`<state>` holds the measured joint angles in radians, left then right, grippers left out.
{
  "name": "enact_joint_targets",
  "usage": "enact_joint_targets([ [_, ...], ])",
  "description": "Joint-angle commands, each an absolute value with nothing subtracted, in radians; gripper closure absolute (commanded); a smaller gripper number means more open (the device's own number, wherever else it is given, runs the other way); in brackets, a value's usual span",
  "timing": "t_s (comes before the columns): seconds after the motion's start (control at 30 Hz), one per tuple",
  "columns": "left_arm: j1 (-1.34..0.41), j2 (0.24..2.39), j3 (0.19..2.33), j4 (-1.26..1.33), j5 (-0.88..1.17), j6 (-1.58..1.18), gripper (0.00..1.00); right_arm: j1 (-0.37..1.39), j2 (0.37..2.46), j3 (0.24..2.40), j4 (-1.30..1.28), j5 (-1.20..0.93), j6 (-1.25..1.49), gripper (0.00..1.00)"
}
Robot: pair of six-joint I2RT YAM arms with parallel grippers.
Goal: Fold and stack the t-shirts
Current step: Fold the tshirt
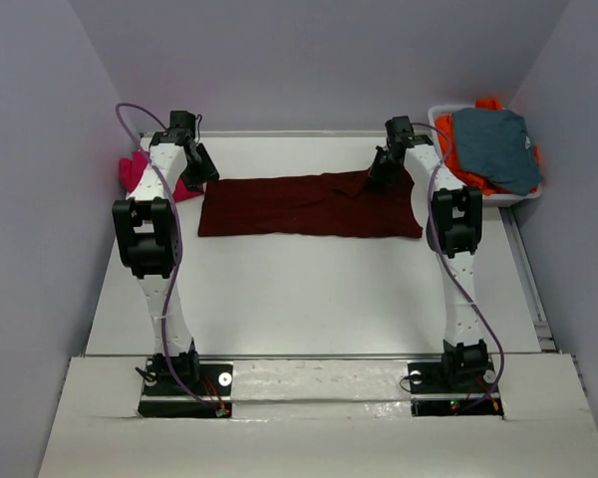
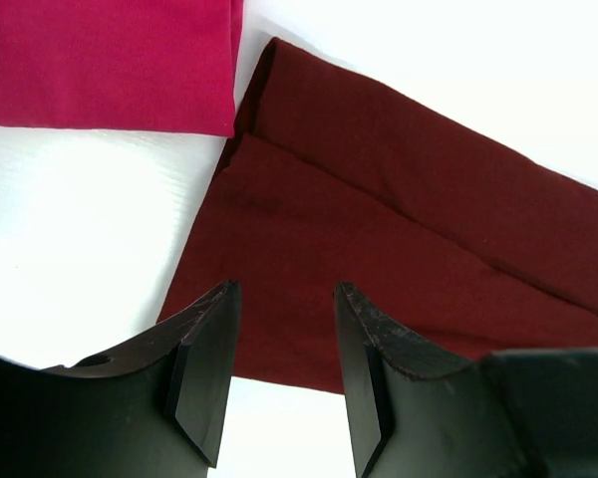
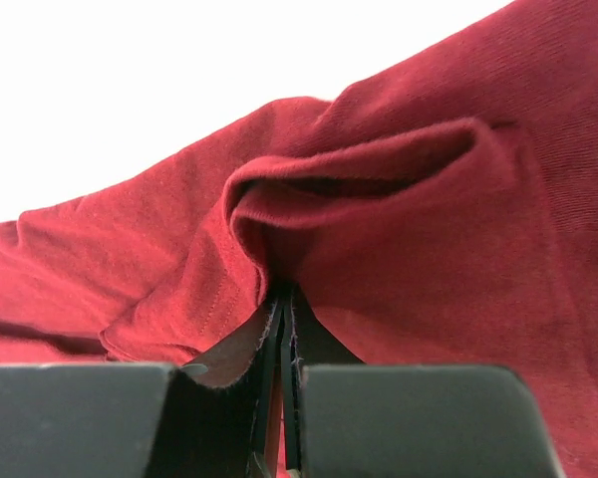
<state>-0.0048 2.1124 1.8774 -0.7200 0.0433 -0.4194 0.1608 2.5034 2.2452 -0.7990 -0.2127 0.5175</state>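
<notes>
Maroon cotton-like cloth, a large dark short-sleeved t-shirt (image 1: 299, 206), lies folded into a long band across the far half of the white table (image 1: 309, 289), running left to right between the two arms. In the left wrist view the band (image 2: 379, 259) shows one lengthwise fold line and a square left end.

Left gripper (image 1: 199, 167): released. Its jaws stand apart over the left end of the maroon shirt, with nothing between the black fingers (image 2: 204, 368).

Right gripper (image 1: 381, 171): clenched on the maroon shirt near its right far edge. The right wrist view shows the jaws (image 3: 284, 309) pinched together on a raised pleat of the cloth (image 3: 409, 229), which bunches upward above the fingertips.

A magenta-pink cloth shirt (image 1: 133, 171) lies flat at the far left of the table, just beside the maroon band's left end (image 2: 110, 60) with one corner touching it.

A white plastic bin (image 1: 437, 110) at the far right corner holds an orange garment (image 1: 447, 134) with a grey-blue garment (image 1: 493, 144) on top.
</notes>
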Motion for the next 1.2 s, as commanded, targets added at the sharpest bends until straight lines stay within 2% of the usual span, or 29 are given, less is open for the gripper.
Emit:
enact_joint_targets([
  [0.0,-0.006,2.114,1.933,-0.735,0.035,-0.410,0.47,0.175,2.513,2.296,-0.784,-0.241,0.520,0.93],
  [0.53,-0.006,2.117,1.936,-0.738,0.029,-0.407,0.47,0.195,2.563,2.373,-0.658,-0.377,0.557,0.91],
  [0.83,-0.006,2.120,1.936,-0.739,0.028,-0.407,0.47,0.195,2.563,2.399,-0.601,-0.422,0.586,0.79],
  [0.97,-0.006,2.109,1.913,-0.735,0.029,-0.405,0.47,0.195,2.545,2.396,-0.664,-0.403,0.571,0.69],
  [1.07,-0.006,2.077,1.865,-0.727,0.031,-0.405,0.47,0.195,2.485,2.334,-0.699,-0.388,0.565,0.68],
  [1.17,-0.017,2.025,1.780,-0.697,0.040,-0.406,0.47,0.195,2.358,2.121,-0.680,-0.350,0.560,0.67],
])
